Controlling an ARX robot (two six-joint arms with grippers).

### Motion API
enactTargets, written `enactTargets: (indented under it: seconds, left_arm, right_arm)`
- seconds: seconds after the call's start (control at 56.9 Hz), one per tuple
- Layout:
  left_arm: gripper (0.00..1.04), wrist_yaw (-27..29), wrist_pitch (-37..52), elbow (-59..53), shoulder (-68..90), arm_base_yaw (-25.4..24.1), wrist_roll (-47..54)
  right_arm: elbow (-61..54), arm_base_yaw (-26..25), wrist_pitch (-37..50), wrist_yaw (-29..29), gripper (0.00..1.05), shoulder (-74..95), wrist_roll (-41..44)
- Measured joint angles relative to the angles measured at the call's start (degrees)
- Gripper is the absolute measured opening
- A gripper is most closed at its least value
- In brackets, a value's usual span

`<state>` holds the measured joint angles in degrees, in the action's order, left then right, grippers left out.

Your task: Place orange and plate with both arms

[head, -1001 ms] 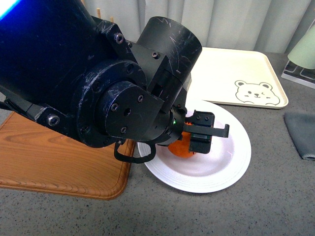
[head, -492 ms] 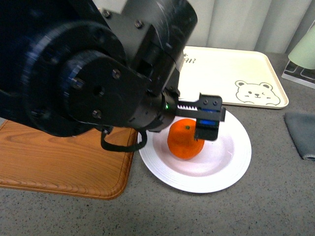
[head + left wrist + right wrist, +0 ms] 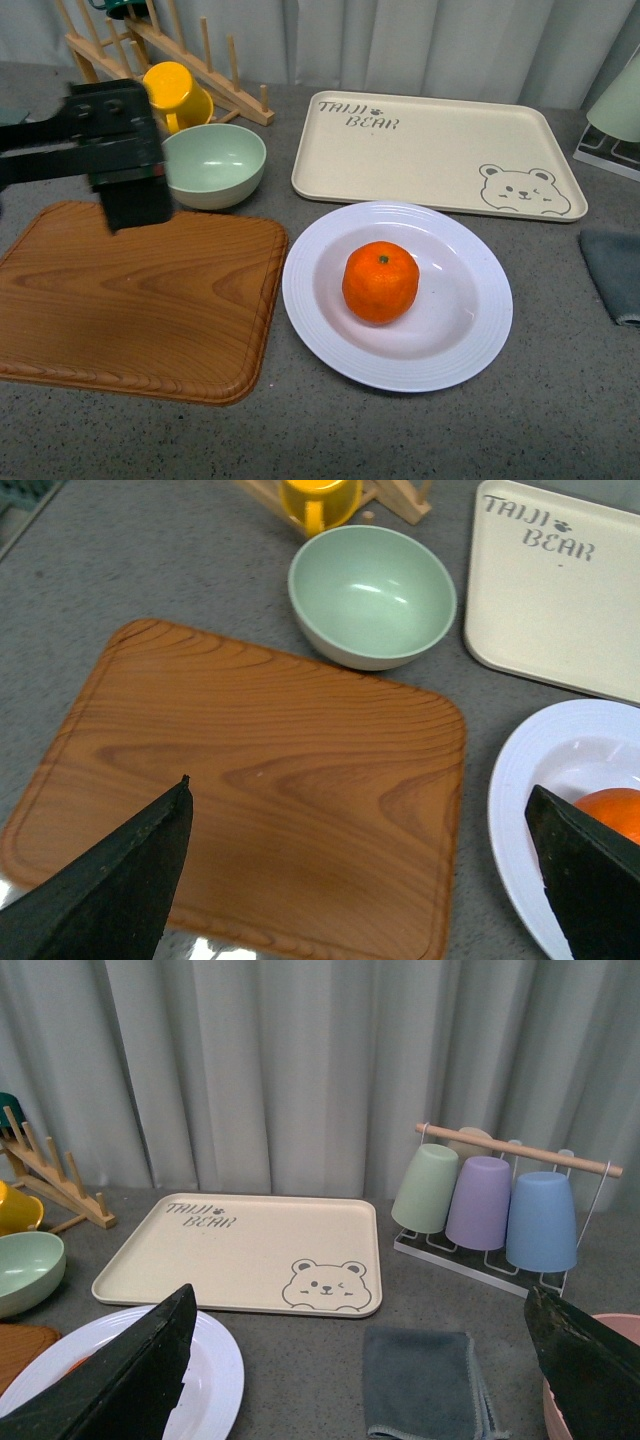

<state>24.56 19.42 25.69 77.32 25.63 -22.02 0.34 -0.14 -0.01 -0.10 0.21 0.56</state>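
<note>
Currently the orange [image 3: 380, 282] rests in the well of the plate [image 3: 470, 340], which sits on the table [image 3: 560, 420] just beside the wooden board [image 3: 140, 300]. Left gripper [image 3: 358, 788]: jaws spread wide, empty, above the board. Right gripper [image 3: 360, 1295]: jaws spread wide, empty.

Grey counter [image 3: 560, 420], matte and finely speckled like stone, spread across the whole lower field of the front view and seen again in both wrist views. Closed off at the far edge by a pale grey-green curtain [image 3: 300, 1060], hung in long vertical folds and reaching down to the counter top. Lit softly and evenly, with faint, short shadows on the grey surface and slightly darker hollows between the folds of cloth.
</note>
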Motion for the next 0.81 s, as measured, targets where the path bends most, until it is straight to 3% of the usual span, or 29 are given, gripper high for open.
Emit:
enactTargets:
  seconds: [0.176,0.299,0.334,0.369,0.421,0.509,0.773,0.808]
  left_arm:
    - [0.98,4.4,-2.2,-7.5,-12.4,-2.4,-1.2]
    - [0.98,4.0,-1.0,-8.1,-13.0,-2.9,-0.6]
    - [0.91,-0.1,8.9,-11.0,-11.2,-4.0,3.0]
    - [0.80,-5.1,24.3,-16.4,-9.8,-5.8,9.6]
    - [0.68,-7.7,34.9,-20.1,-12.0,-7.9,15.7]
    - [0.53,-9.8,35.7,-20.8,-17.0,-10.2,18.8]
    - [0.05,-15.4,24.8,-24.3,-30.8,-16.2,21.1]
    - [0.04,-15.9,23.6,-24.5,-32.4,-16.7,21.3]
  right_arm:
    - [0.0,0.0,0.0,0.0,0.96,0.0,0.0]
    - [0.0,0.0,0.0,0.0,0.96,0.0,0.0]
    - [0.0,0.0,0.0,0.0,0.96,0.0,0.0]
    - [0.0,0.0,0.0,0.0,0.96,0.0,0.0]
    - [0.0,0.0,0.0,0.0,0.96,0.0,0.0]
    - [0.0,0.0,0.0,0.0,0.96,0.0,0.0]
    - [0.0,0.0,0.0,0.0,0.96,0.0,0.0]
    - [0.0,0.0,0.0,0.0,0.96,0.0,0.0]
